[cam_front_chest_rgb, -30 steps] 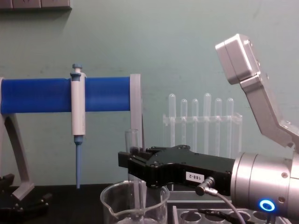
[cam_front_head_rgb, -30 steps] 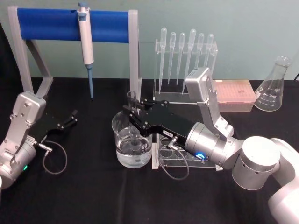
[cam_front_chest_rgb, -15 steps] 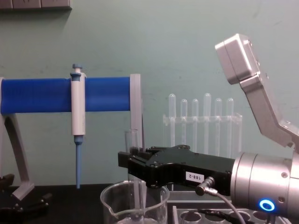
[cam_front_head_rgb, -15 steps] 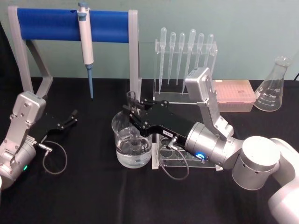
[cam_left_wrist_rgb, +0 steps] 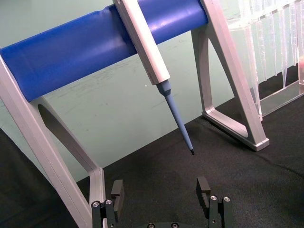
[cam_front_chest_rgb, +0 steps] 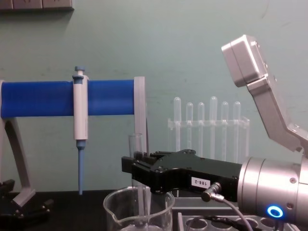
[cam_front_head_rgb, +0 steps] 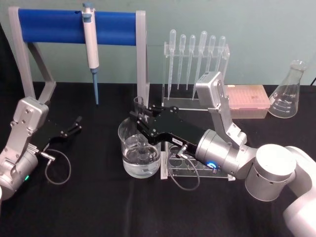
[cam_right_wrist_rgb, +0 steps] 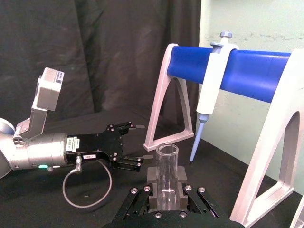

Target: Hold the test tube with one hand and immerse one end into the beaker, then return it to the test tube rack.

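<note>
My right gripper (cam_front_head_rgb: 140,118) is shut on the test tube (cam_front_head_rgb: 139,105), a clear glass tube held upright with its open rim on top. The tube's lower part reaches down inside the beaker (cam_front_head_rgb: 139,154), a wide glass vessel holding some water in the middle of the black table. In the chest view the tube (cam_front_chest_rgb: 136,144) rises above the black fingers (cam_front_chest_rgb: 129,166) and runs down behind the beaker's rim (cam_front_chest_rgb: 138,198). The right wrist view has the tube (cam_right_wrist_rgb: 167,168) clamped between the pads. My left gripper (cam_front_head_rgb: 74,126) rests open at the table's left, its fingers (cam_left_wrist_rgb: 203,187) apart with nothing between them.
A blue-barred stand (cam_front_head_rgb: 74,25) carries a micropipette (cam_front_head_rgb: 91,44) at the back left. Behind the beaker stands a rack of plastic pipettes (cam_front_head_rgb: 195,59), with a pink tip box (cam_front_head_rgb: 247,98) and a conical flask (cam_front_head_rgb: 289,91) to the right. A clear tube rack (cam_front_head_rgb: 192,165) lies under my right wrist.
</note>
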You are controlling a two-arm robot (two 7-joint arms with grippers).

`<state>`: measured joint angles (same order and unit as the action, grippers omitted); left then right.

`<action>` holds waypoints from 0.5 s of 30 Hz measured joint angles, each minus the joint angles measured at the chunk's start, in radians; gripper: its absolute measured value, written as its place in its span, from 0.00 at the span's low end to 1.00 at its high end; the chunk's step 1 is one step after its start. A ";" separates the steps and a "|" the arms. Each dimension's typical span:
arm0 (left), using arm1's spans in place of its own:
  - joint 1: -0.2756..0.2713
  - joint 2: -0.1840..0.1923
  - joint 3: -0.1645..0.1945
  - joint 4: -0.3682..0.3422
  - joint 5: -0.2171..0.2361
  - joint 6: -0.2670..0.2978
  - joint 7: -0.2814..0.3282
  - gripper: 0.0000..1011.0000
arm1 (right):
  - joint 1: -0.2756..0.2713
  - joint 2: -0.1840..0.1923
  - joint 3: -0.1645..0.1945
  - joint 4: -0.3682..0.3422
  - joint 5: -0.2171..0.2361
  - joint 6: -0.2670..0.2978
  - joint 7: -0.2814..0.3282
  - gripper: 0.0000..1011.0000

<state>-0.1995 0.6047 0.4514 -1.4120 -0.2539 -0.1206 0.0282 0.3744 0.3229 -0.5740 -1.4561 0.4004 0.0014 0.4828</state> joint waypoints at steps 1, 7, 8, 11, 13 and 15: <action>0.000 0.000 0.000 0.000 0.000 0.000 0.000 0.99 | 0.000 0.000 0.000 0.000 0.000 0.000 0.000 0.22; 0.000 0.000 0.000 0.000 0.000 0.000 0.000 0.99 | 0.000 0.000 0.000 0.000 0.000 0.000 0.000 0.22; 0.000 0.000 0.000 0.000 0.000 0.000 0.000 0.99 | 0.000 0.000 0.000 0.000 0.000 0.000 0.000 0.22; 0.000 0.000 0.000 0.000 0.000 0.000 0.000 0.99 | 0.000 0.000 0.000 0.000 0.000 0.000 0.000 0.22; 0.000 0.000 0.000 0.000 0.000 0.000 0.000 0.99 | 0.000 0.000 0.000 0.000 0.000 0.000 0.000 0.22; 0.000 0.000 0.000 0.000 0.000 0.000 0.000 0.99 | 0.000 0.000 0.000 0.000 0.000 0.000 0.000 0.22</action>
<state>-0.1996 0.6047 0.4514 -1.4120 -0.2539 -0.1206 0.0283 0.3744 0.3229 -0.5740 -1.4561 0.4005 0.0014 0.4827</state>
